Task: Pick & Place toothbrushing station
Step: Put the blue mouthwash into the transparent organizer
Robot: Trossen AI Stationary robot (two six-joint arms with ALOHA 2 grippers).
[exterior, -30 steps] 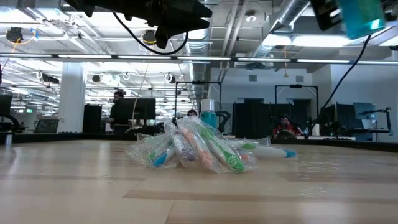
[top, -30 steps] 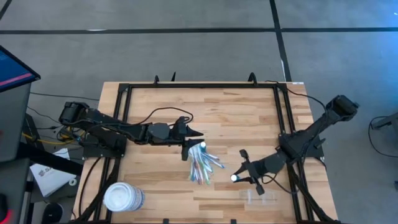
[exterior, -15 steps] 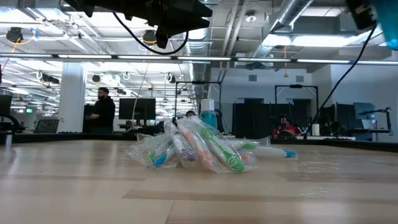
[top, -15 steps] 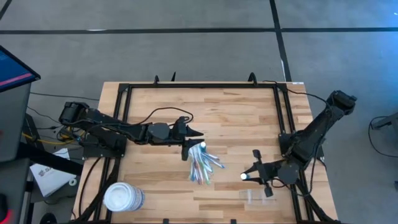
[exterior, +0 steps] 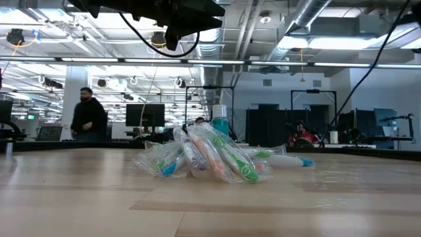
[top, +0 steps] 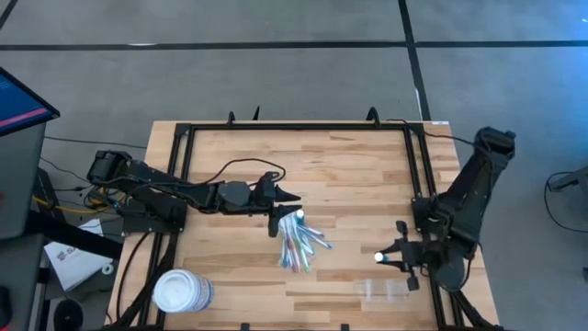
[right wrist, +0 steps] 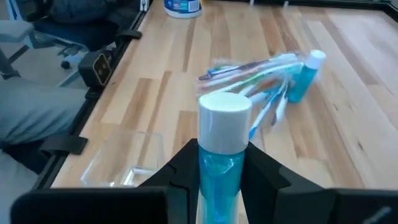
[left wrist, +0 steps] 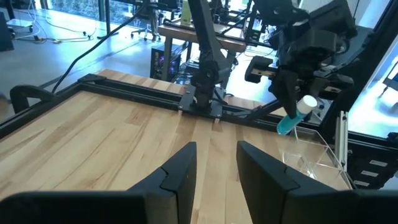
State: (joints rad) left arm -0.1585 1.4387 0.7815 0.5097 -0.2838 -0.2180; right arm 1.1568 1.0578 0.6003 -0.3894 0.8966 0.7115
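Observation:
My right gripper (top: 393, 259) is shut on a blue bottle with a white cap (right wrist: 224, 118), held above the table near its right edge. The see-through toothbrushing station (top: 382, 290) rests flat on the table just nearside of that gripper; it also shows in the right wrist view (right wrist: 122, 165) and the left wrist view (left wrist: 313, 155). My left gripper (left wrist: 216, 167) is open and empty above the pile of wrapped toothbrushes (top: 299, 242), which lies on the table's middle with a second blue bottle (right wrist: 303, 76). My right gripper pinches the bottle's blue body (right wrist: 219, 169) below the cap between its two fingers, one on each side. The bottle stands across the fingers, its cap up above them. It is tilted and lifted clear of the table (left wrist: 293, 116).
A large white round tub (top: 182, 291) stands at the table's near left corner. A black frame (top: 299, 128) runs along the table's edges. Bare wood (top: 340, 170) lies at the far middle. A person (exterior: 84, 120) walks in the room behind.
My right gripper has carried the blue bottle toward the table's right edge, out of the low view, and now hangs just farside of the toothbrushing station. The person in the room behind has walked to the left.

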